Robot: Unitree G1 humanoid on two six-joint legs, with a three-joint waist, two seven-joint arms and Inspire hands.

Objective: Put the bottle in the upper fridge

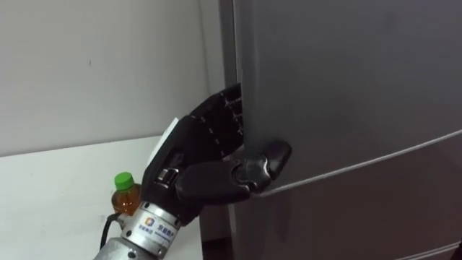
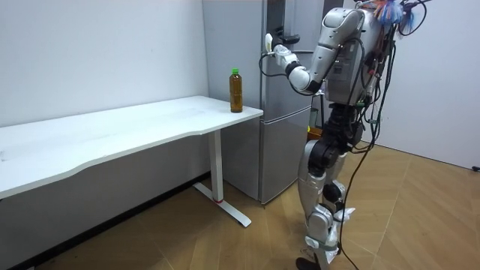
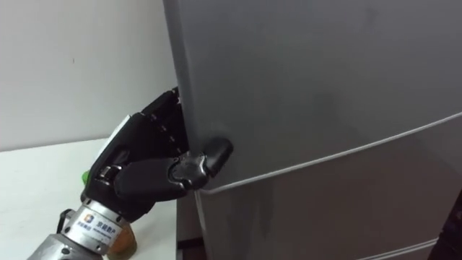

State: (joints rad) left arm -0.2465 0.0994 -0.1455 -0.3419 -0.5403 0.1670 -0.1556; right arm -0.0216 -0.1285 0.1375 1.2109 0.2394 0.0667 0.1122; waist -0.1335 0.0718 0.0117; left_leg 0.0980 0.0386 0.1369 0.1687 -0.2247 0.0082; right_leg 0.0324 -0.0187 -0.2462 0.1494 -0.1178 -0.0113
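White table (image 2: 135, 131) near the wall carries the bottle (image 2: 236, 90) upright at its corner: likely rigid, slick, moderately heavy, best gripped mid-body; left hand (image 1: 195, 159) pinches the upper fridge door (image 1: 346, 87) edge.

Even, diffuse indoor light, seemingly from overhead. White wall (image 2: 97, 52) and table (image 2: 112, 142) read bright; the grey fridge door (image 1: 346, 87) is duller, with faint sheen. Soft shadow lies beneath the table.

One green-capped bottle (image 2: 235, 90), one white table (image 2: 112, 142), one grey fridge (image 2: 283, 150) with three doors, one black left hand (image 1: 202, 162) in view.
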